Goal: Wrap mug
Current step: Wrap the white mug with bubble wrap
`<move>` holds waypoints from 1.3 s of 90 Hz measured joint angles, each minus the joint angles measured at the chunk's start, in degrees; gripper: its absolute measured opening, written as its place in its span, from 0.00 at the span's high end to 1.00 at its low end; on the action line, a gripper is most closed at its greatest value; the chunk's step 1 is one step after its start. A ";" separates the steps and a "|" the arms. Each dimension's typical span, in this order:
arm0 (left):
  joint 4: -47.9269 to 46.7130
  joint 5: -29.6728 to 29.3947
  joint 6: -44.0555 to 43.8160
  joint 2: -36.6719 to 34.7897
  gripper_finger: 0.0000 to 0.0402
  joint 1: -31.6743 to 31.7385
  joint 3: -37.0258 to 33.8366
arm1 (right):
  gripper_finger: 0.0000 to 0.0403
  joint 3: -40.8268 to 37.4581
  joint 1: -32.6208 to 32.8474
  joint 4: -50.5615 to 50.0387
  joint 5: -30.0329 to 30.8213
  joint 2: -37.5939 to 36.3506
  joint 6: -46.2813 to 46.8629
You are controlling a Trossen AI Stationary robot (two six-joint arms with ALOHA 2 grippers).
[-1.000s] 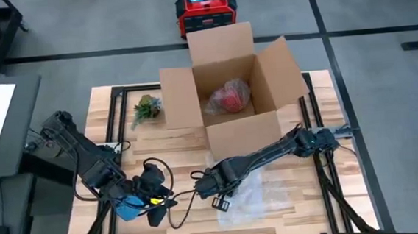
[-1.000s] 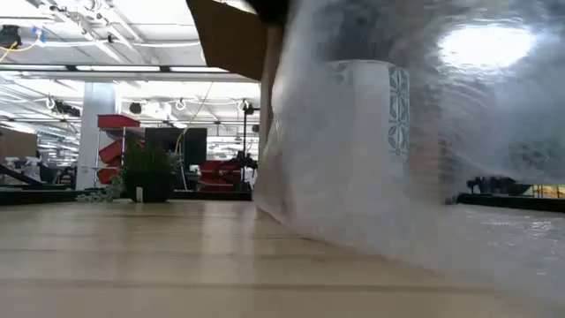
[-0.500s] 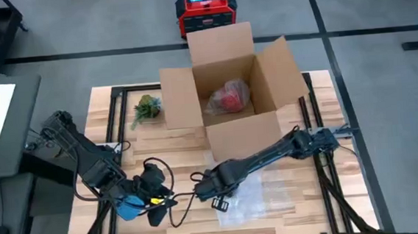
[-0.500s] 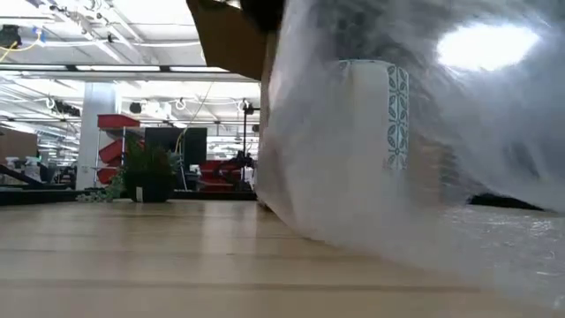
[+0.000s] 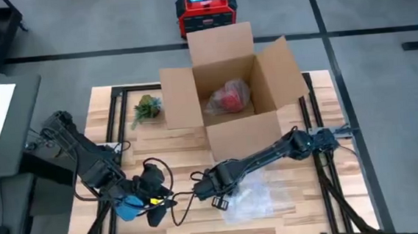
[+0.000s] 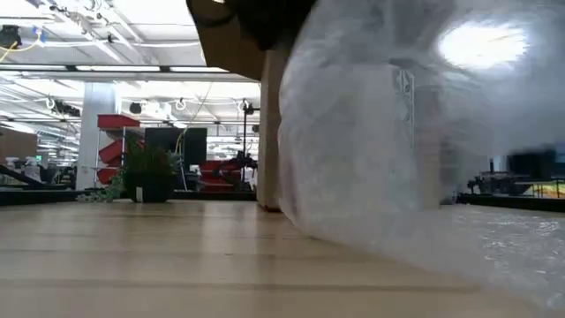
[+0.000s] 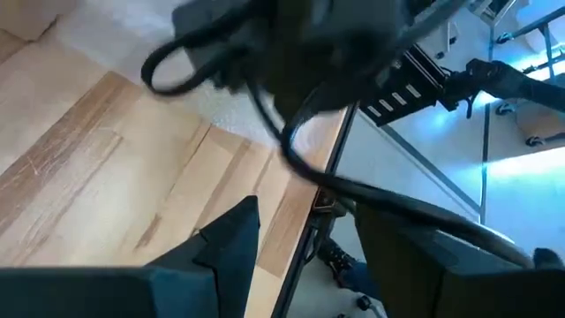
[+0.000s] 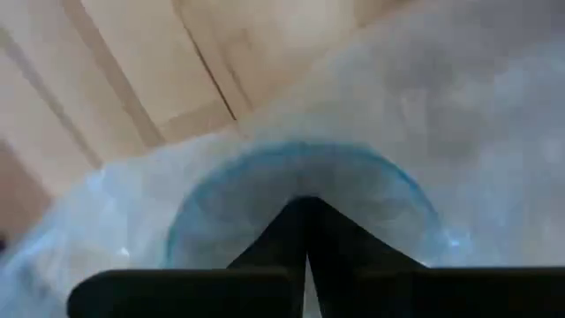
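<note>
A sheet of clear bubble wrap (image 5: 255,198) lies bunched on the table's near middle. It is draped over a white mug with a teal pattern (image 6: 399,106), which stands upright; its blue rim (image 8: 221,177) shows through the wrap. My right gripper (image 5: 215,190) is shut above the mug at the wrap's left end, with its fingers (image 8: 305,205) closed together. My left gripper (image 5: 156,202) waits open at the near left, close to the right gripper, with nothing between its fingers (image 7: 229,243). My right gripper has its shut fingertips on the bubble wrap (image 8: 371,150) right over the mug's mouth, coming from above and pointing down. The fingertips hide the pinched spot, so one layer or a fold cannot be told. The wrap hangs over the mug, its far side on the table.
An open cardboard box (image 5: 229,93) stands at the far middle, holding a red thing in clear wrap (image 5: 227,97). A small green plant (image 5: 145,107) sits to its left. A red case (image 5: 207,12) stands on the floor beyond the table. Cables trail by the left gripper.
The bubble wrap has been drawn in and bunched up. Its spread part on the table has shrunk, and in the low view more wrap now covers the mug, whose pattern shows fainter. My right gripper has stayed shut over the mug.
</note>
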 joint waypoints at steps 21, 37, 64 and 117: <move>-0.03 -0.07 0.12 0.00 0.57 0.04 0.00 | 1.00 0.08 -0.09 0.36 0.06 -4.07 0.64; -0.05 -0.93 -0.21 0.00 0.57 0.05 0.00 | 1.00 0.12 0.20 0.66 -3.09 -5.30 2.10; -0.54 -1.85 0.32 0.24 0.57 1.16 0.00 | 1.00 0.12 0.57 2.08 -1.20 -0.30 1.50; -0.05 -1.30 -1.17 0.33 0.57 1.40 -0.02 | 1.00 1.39 0.09 1.33 -0.22 6.42 -3.95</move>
